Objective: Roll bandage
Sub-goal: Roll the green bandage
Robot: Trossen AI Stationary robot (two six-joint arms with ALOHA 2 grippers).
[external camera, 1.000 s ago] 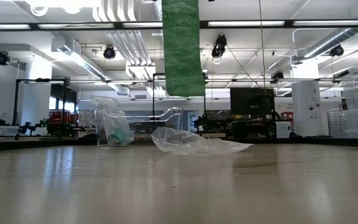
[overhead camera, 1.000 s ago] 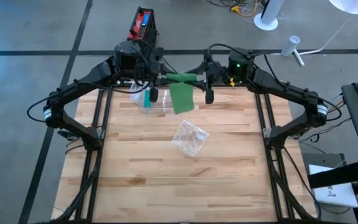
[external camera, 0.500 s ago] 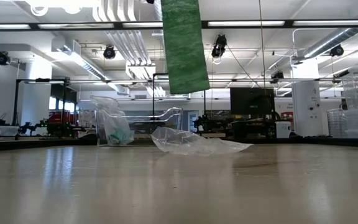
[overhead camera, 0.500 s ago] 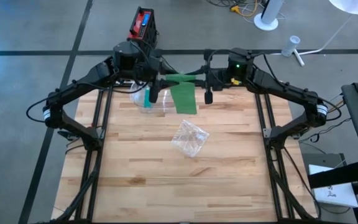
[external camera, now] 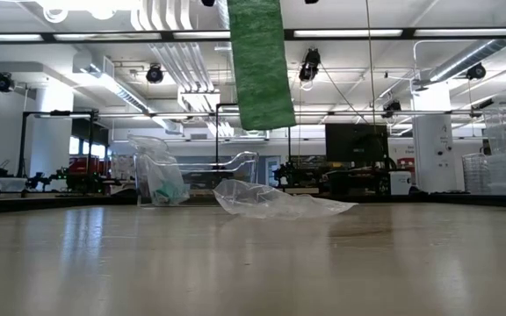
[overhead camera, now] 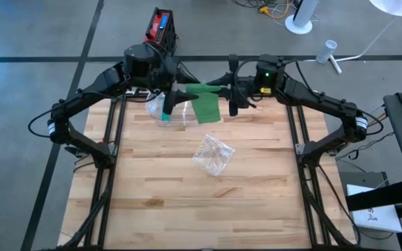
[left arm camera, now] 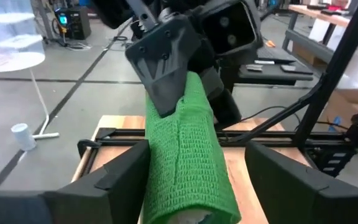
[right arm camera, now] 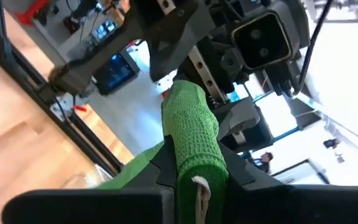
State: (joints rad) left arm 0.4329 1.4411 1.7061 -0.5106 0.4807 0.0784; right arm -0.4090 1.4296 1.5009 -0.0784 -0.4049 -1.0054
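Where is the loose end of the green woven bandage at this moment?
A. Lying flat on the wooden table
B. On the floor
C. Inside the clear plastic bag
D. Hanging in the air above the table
D: in the low view the green woven bandage hangs clear above the wooden table, on which lies the crumpled clear plastic bag.

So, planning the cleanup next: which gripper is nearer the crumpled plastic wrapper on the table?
Neither clearly. The left gripper and right gripper both hang over the table's far edge at the green bandage, beyond the wrapper.
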